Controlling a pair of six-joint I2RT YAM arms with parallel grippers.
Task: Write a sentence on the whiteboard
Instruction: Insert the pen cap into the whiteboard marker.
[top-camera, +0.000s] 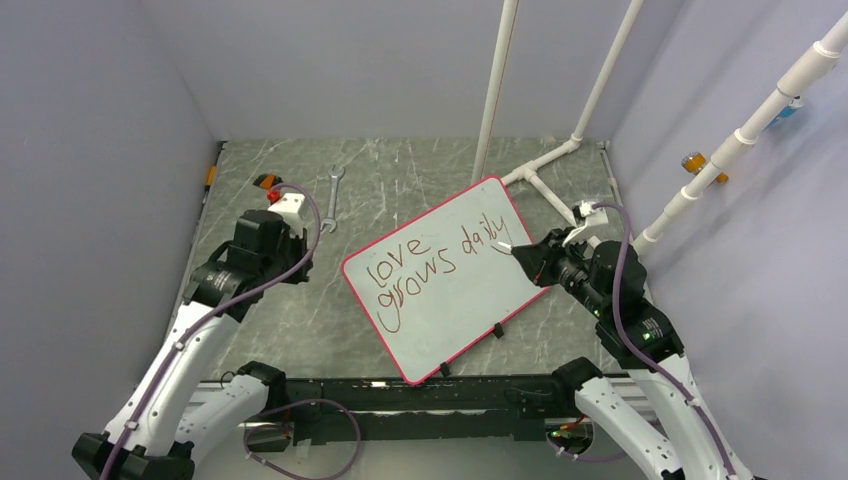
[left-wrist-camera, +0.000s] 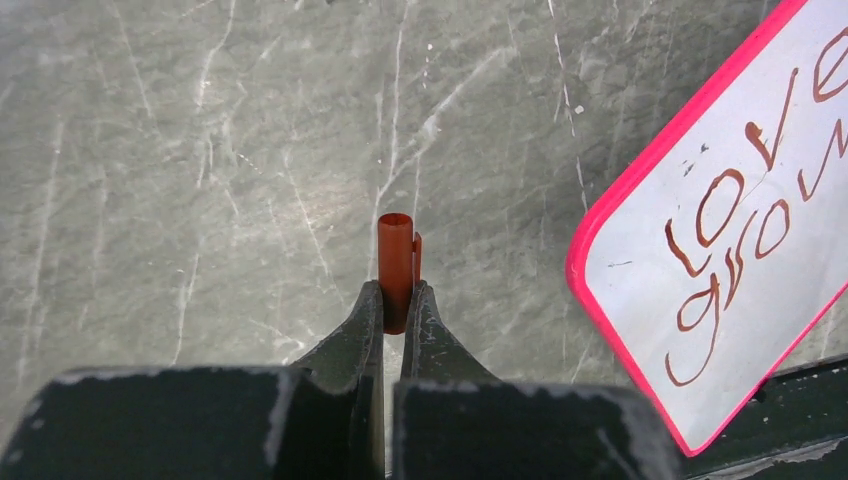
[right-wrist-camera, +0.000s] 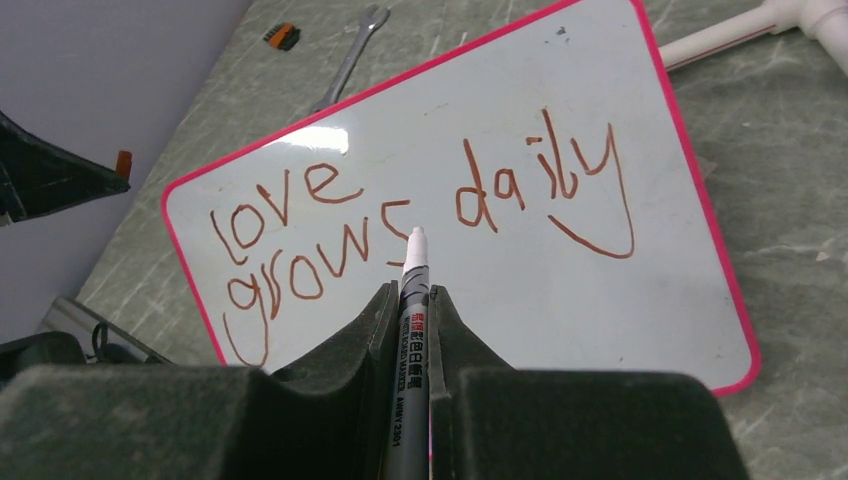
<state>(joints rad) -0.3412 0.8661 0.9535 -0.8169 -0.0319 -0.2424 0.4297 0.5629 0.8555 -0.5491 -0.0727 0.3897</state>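
The whiteboard (top-camera: 455, 310), white with a pink frame, lies tilted on the marble tabletop between the arms. The sentence (top-camera: 415, 268) "love grows daily" runs across it in dark red strokes. My right gripper (right-wrist-camera: 411, 298) is shut on a grey marker (right-wrist-camera: 410, 345), whose white tip points at the whiteboard (right-wrist-camera: 580, 300) just below the sentence (right-wrist-camera: 392, 222); I cannot tell whether the tip touches. In the top view the right gripper (top-camera: 522, 253) sits at the board's right edge. My left gripper (left-wrist-camera: 398, 298) is shut on a red marker cap (left-wrist-camera: 396, 255), held over the table left of the whiteboard (left-wrist-camera: 650, 290).
A metal wrench (top-camera: 332, 200) and a small orange-and-black object (top-camera: 264, 182) lie behind the left arm. White pipes (top-camera: 543, 167) rise from the table behind the board. A black rail (top-camera: 420, 395) runs along the near edge. Grey walls enclose the table.
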